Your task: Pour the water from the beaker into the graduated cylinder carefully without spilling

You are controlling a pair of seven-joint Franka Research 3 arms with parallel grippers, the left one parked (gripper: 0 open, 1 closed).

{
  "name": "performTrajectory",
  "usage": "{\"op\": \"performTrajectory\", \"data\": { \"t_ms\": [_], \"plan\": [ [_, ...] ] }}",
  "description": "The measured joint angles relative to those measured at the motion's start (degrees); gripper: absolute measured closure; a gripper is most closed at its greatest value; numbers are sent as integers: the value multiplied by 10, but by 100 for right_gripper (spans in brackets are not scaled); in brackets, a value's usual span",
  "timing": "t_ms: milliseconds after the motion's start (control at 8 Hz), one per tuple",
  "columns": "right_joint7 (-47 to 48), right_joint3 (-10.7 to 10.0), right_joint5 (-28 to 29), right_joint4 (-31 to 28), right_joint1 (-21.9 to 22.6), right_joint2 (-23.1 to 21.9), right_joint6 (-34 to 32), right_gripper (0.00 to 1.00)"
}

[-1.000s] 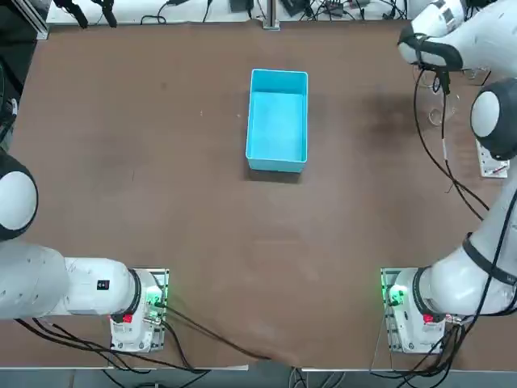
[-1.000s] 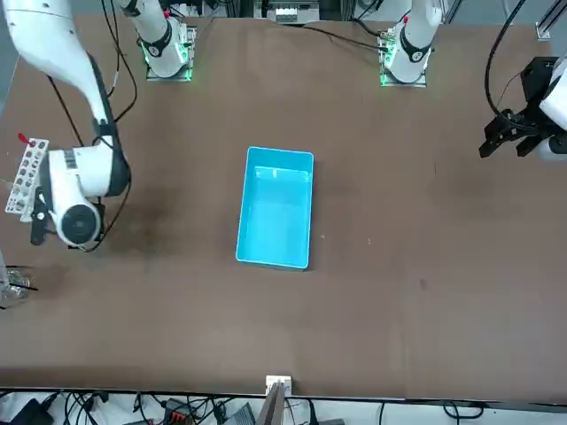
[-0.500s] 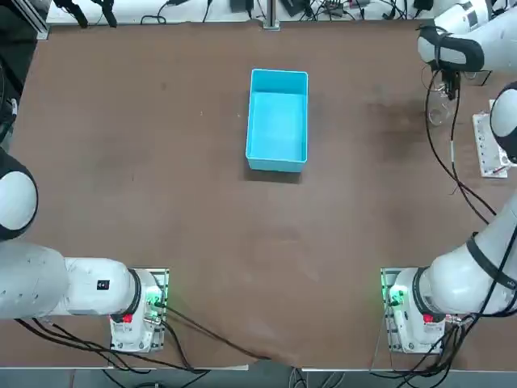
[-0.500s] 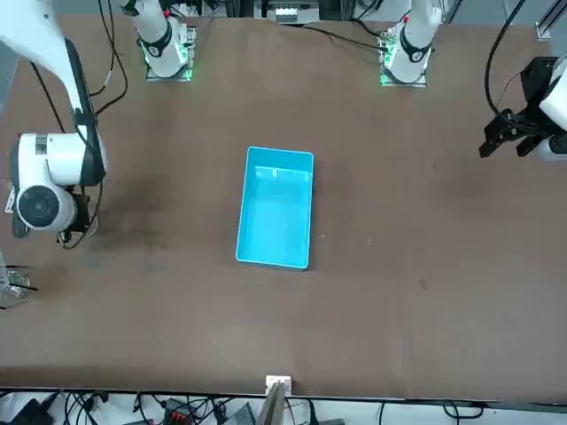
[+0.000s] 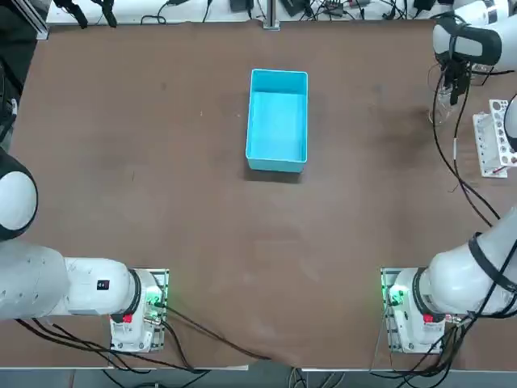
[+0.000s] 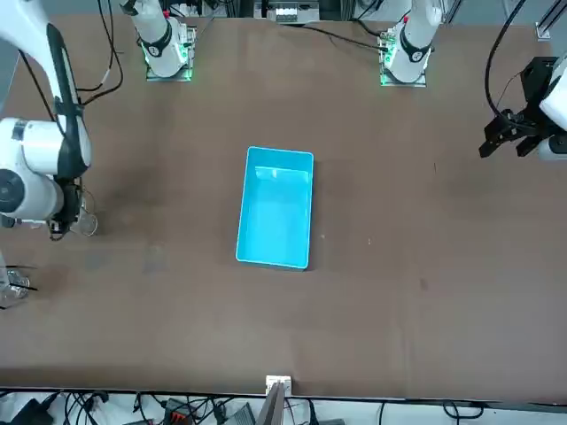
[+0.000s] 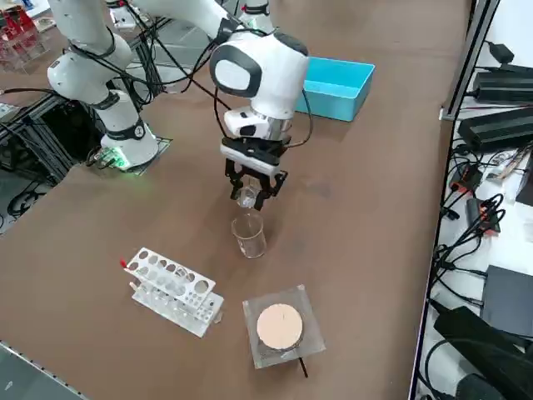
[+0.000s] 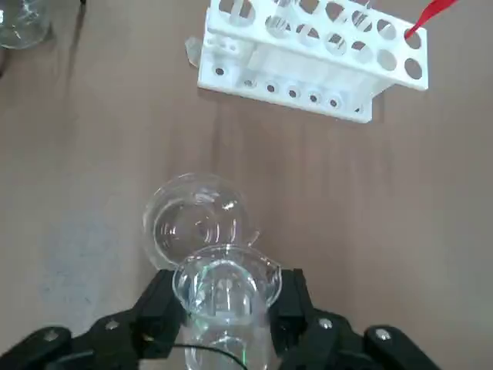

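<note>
Wrist view: my right gripper (image 8: 225, 302) has its two black fingers (image 8: 164, 299) closed partway onto the beaker, one finger on each side of the glass.
Grip: the jaws are held apart by the width of that wide beaker, which sits between them.
Other glass: the other glass sits on the brown table (image 8: 92, 154), its wide rim just beside the beaker's rim; I cannot tell whether the two touch.
Side view: my gripper (image 7: 250, 197) points down at a slant, with the other glass free on the table just in front of it.
Place: all of this is at the far right of the table, seen from overhead (image 5: 451, 90).
Rack: a white test tube rack (image 7: 171, 288) lies near the other glass, further right.
Bin: a blue bin (image 5: 278, 120) stands well apart, mid-table on the far side.
</note>
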Motion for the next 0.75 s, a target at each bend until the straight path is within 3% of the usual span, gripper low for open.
{"op": "performTrajectory", "data": {
  "t_ms": [750],
  "plan": [
    [-115, 0, 96, -6, -41, -1, 26, 39]
  ]
}}
